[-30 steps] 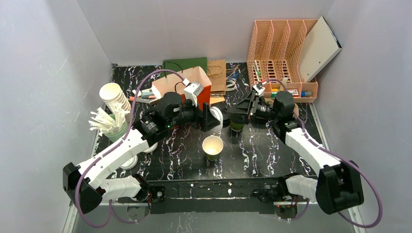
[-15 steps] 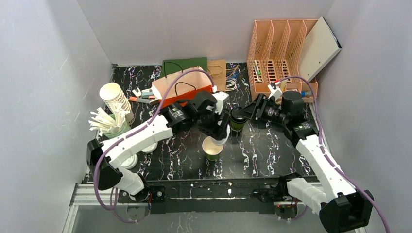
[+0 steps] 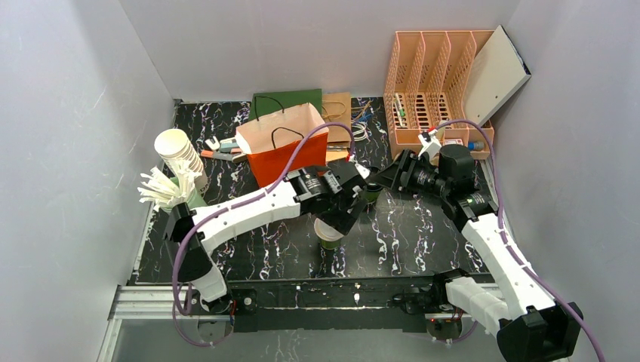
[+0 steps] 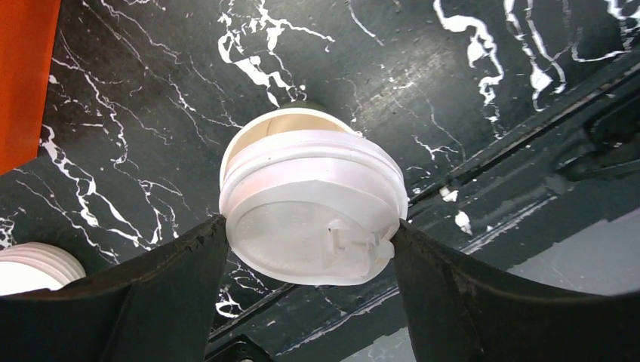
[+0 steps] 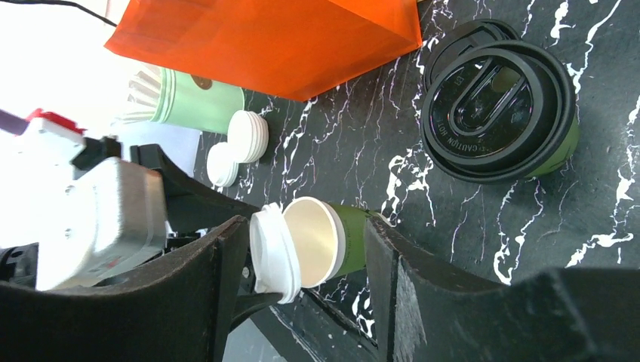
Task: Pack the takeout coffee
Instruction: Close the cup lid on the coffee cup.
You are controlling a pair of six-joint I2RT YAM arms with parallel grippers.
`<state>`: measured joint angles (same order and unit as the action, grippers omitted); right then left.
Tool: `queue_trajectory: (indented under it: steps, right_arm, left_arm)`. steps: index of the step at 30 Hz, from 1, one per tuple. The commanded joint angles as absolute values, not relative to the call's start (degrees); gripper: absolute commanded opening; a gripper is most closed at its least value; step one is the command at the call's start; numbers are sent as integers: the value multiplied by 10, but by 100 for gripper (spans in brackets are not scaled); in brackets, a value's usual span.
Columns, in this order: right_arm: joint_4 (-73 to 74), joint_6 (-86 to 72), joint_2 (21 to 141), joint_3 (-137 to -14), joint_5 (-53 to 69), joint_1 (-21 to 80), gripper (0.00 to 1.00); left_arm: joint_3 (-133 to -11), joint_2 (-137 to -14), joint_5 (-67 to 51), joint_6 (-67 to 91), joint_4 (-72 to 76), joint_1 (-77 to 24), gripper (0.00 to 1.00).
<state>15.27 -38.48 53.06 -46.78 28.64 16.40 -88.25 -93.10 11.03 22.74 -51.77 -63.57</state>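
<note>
Nearest you, the lidless green cup [image 3: 330,238] stands upright on the black marbled table [image 3: 407,234], its cream inside showing. Your left gripper [image 4: 309,234] is clamped on a white lid [image 4: 309,219], one finger on each side of its rim. It holds the lid tilted just over the cup's mouth and not seated, and you cannot tell whether it touches the rim. A little beyond and to the right, the takeout coffee [image 5: 498,113] stands upright on the table with its black lid on. It is outside the orange bag [image 3: 283,147], near the bag's front right corner, and a loose black lid [image 5: 460,45] lies flat just beside it. Your right gripper [image 3: 380,179] hangs over that spot with its jaws spread wide and nothing between them. In the wrist view the fingers [image 5: 453,302] frame the lidless cup while the coffee sits off to one side, untouched. Off to your left are two short stacks of white lids [image 5: 245,136], then a pale green cup of stirrers [image 3: 172,194], and behind that a leaning stack of white paper cups [image 3: 179,151]. The orange bag stands open at the top with its handles up. Behind it, flat green and brown bags [image 3: 287,99] lie against the back wall. At the far right is a peach file organiser [image 3: 434,83].
</note>
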Motion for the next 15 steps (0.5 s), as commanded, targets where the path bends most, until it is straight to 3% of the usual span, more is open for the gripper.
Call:
queue_trajectory:
  steps: [1,15]
  right_arm:
    - [148,-371,517,-464,287,162,67]
    - [148,-367,516,-461,291,162,67]
  left_arm:
    - [-902,-945,141,234,-551,-638,74]
    - [-936,-996,133,222,-574,-638,80]
